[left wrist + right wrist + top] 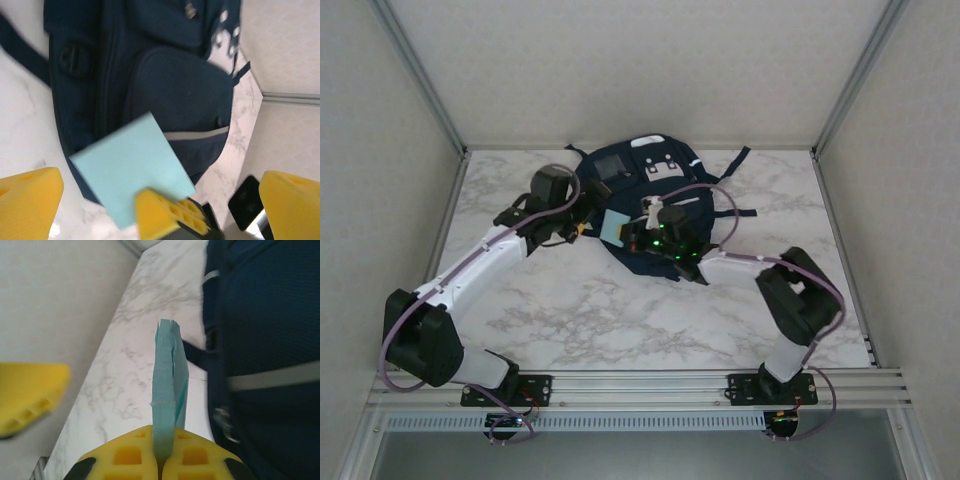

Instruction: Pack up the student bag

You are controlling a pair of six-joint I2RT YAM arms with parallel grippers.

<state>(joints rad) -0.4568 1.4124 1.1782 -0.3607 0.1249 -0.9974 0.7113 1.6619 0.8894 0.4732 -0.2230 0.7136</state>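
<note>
The student bag [630,195] lies flat on the marble bench [570,310], towards the far middle, front pockets up and straps trailing off to the right; it looks soft and limp, the sort of cloth that sags and folds wherever it is pinched. I'd say a pocket lip or a zip pull is the place to take it, since the panels give nothing firm. The right tool [161,440] is clenched on one edge of a thin pale-blue paper pad [167,390], held just off the bag's left flank; the pad looks light and a little bendy. The left tool [578,228] stands released, jaws wide, close by the pad and touching nothing I can see.
</note>
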